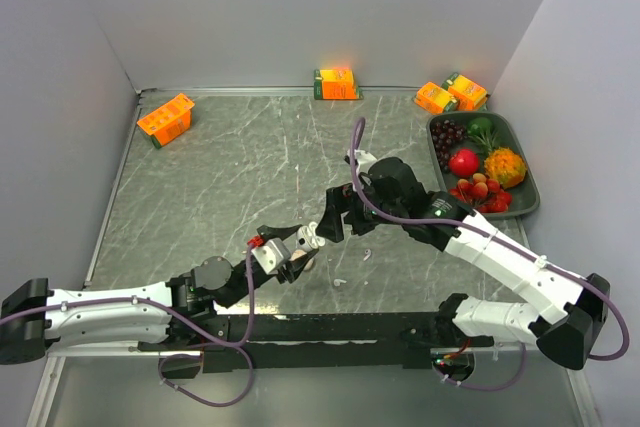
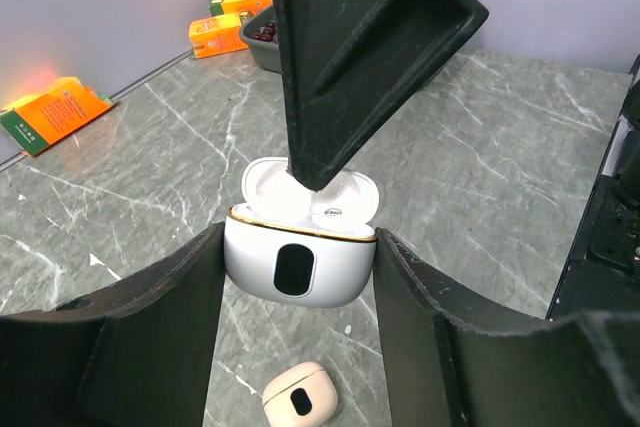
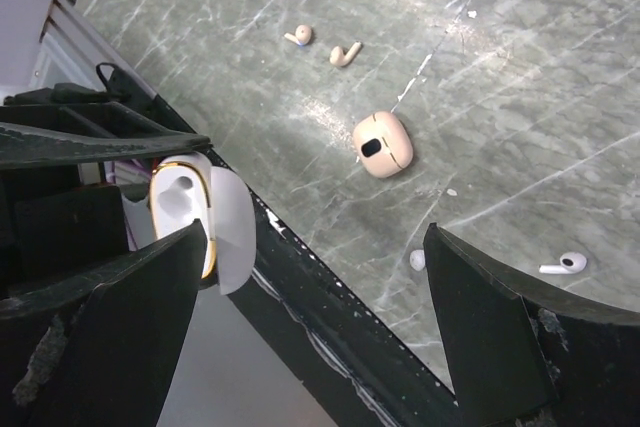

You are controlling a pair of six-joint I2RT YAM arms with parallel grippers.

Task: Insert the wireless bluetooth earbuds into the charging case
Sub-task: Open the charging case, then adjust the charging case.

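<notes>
The left hand [image 2: 298, 277] is clamped on a white glossy rounded plastic charging case [image 2: 300, 265], one black finger pressed against each side. The case sits at the lower centre of the left wrist view, raised off the table, with its gold-rimmed lid tipped back and open. The right hand [image 3: 315, 237] stands with its fingers wide apart. One of them [image 2: 350, 67] comes down from the top of the left wrist view to the open mouth of the case; whether it touches cannot be told.

On the grey marbled table [image 3: 520, 67], a closed beige rounded plastic case [image 3: 382, 144] lies mid-frame in the right wrist view. Two beige stemmed plastic earbuds [image 3: 345, 53] lie above it near the top edge, close together. A white stemmed plastic earbud [image 3: 563, 265] lies at the right edge, well apart from them.
</notes>
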